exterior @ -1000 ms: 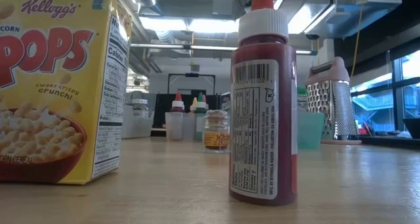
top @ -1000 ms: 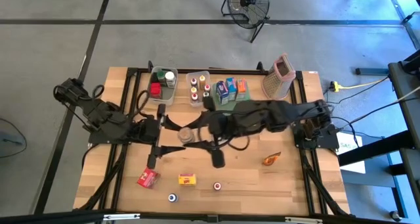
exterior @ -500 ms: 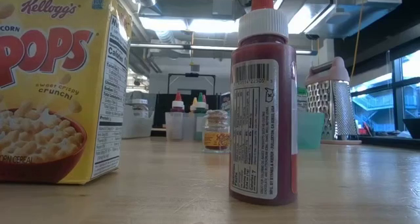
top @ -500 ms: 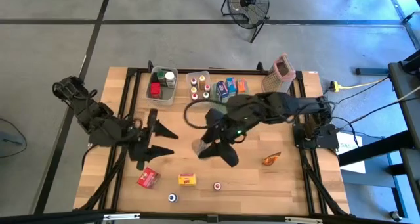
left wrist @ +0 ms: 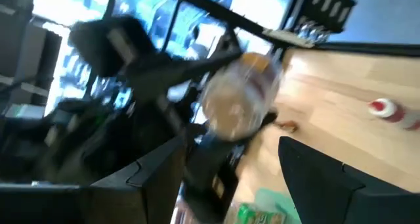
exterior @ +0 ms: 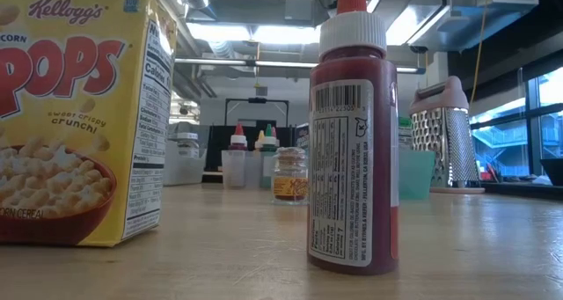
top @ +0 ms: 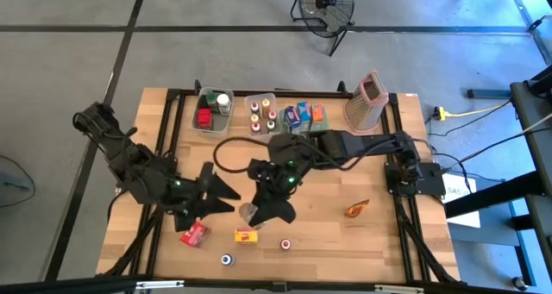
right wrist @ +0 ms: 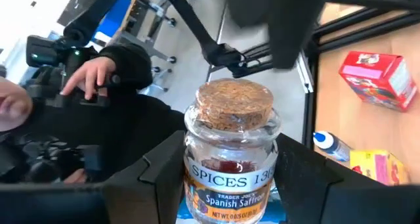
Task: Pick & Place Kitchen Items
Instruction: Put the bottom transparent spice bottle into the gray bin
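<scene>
The right claw [right wrist: 230, 178] is clenched on a small glass saffron jar [right wrist: 230, 152] with a cork stopper, its two dark fingers [right wrist: 161, 168] bearing on opposite sides of the jar's body below the shoulder. In the high view that claw [top: 259, 213] carries the jar [top: 248, 211] over the middle of the bench [top: 379, 234], not far from the left claw [top: 207, 201], whose fingers stand spread and hold nothing; they point toward the jar. The jar looks light but hard and smooth, so it could slip or twist in a loose grip, and the glass would likely crack if dropped; the cork seems only pressed in, so the label band on the body is the safer place to hold, not the stopper. Outward from the claws, a red carton [top: 195, 234] lies just beside the left claw, with a yellow carton [top: 247, 236] and two small capped jars [top: 285, 244] near the front edge, and an orange packet [top: 357, 209] lies well apart toward the right side. Clear bins [top: 212, 121] of sorted groceries and the box grater [top: 366, 100] line the far edge. Beyond the bench, the right wrist view shows a person's hand [right wrist: 92, 73].
</scene>
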Available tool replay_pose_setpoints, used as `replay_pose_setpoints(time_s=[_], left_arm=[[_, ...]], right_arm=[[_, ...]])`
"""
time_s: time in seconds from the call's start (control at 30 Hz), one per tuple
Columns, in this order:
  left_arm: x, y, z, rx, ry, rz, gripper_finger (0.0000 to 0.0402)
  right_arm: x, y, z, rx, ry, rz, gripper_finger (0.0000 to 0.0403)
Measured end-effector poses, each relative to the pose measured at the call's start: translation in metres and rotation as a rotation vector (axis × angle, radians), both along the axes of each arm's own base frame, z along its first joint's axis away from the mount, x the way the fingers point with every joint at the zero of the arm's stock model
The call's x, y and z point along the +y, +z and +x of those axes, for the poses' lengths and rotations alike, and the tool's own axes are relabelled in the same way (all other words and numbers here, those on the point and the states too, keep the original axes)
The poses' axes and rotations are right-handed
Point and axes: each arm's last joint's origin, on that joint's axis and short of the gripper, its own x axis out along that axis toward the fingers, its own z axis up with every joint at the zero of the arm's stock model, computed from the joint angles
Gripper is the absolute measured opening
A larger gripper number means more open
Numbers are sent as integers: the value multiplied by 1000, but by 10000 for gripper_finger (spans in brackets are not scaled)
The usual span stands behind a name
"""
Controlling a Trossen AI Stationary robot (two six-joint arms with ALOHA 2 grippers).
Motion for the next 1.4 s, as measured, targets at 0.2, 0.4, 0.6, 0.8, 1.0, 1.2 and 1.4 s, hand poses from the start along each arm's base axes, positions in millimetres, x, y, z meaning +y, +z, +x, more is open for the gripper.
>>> replay_pose_setpoints(time_s=[0.2,0.4,0.6,0.8,1.0,1.2,1.4], left_arm=[[-6,-6,6,19,-42,58,239],[0,-6,10,29,-37,25,239],[3,-11,20,72,-80,-20,239],[2,-17,30,100,-101,-34,239],[3,-22,38,134,-139,-74,239],[3,-22,38,134,-135,-63,239],[1,-22,37,133,-148,-44,239]], right_arm=[[-3,-8,9,23,23,36,193],[-3,-18,18,37,45,50,193],[-7,-21,20,54,61,56,193],[-9,-20,21,34,74,58,191],[-10,-23,23,35,92,59,191],[-12,-23,24,27,92,52,191],[-14,-23,24,23,85,49,191]])
